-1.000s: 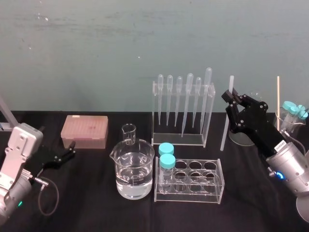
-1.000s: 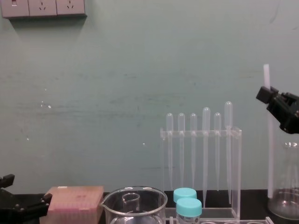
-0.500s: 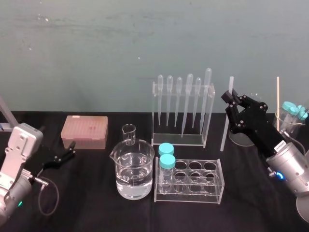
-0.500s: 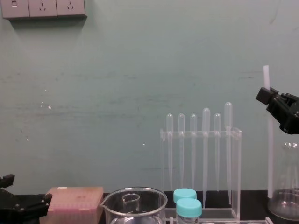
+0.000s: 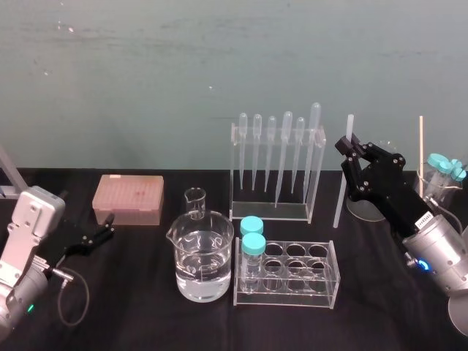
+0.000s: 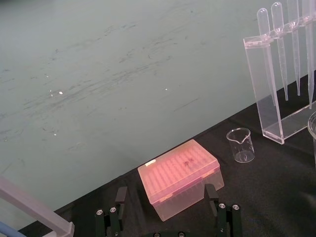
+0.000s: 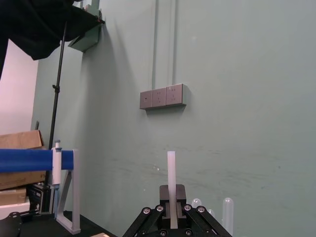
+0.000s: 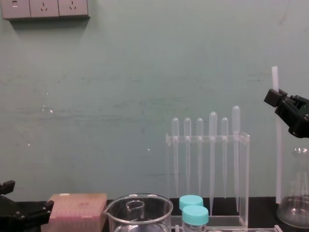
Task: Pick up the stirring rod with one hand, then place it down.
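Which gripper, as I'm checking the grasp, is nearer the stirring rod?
Right. The right gripper clamps the stirring rod upright; the left gripper rests far off beside the pink box.

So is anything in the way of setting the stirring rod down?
Nothing visible. The right gripper holds the stirring rod upright over bare table between the pipette rack and a glass flask; the left gripper is parked far left.

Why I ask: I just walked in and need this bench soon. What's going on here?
The right gripper is shut on the stirring rod near its top, holding it upright just right of the pipette rack. The rod's lower end is down near the black table; whether it touches is unclear. The left gripper sits open and idle by the pink box at the table's left.
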{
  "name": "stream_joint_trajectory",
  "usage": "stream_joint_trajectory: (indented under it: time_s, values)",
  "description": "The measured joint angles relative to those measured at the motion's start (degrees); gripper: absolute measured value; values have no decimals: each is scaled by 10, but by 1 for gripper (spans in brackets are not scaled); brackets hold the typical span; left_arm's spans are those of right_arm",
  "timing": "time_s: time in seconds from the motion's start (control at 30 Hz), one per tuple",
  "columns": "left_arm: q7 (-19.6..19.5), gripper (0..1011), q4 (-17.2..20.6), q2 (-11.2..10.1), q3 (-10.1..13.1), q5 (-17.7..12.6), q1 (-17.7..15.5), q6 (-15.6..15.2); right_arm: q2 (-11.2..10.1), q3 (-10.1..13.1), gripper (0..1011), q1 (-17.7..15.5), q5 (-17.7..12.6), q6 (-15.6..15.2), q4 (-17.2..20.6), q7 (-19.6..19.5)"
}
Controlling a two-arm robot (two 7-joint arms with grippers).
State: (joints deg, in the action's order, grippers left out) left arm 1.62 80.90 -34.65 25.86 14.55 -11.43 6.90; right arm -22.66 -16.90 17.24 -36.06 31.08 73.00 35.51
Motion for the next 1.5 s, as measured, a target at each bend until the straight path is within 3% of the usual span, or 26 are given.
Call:
stream_joint_trajectory:
  time_s: [1.5]
  values:
    - [0, 1000, 0, 0, 0, 0, 0, 0, 0, 0, 66, 0, 0, 1, 0, 0]
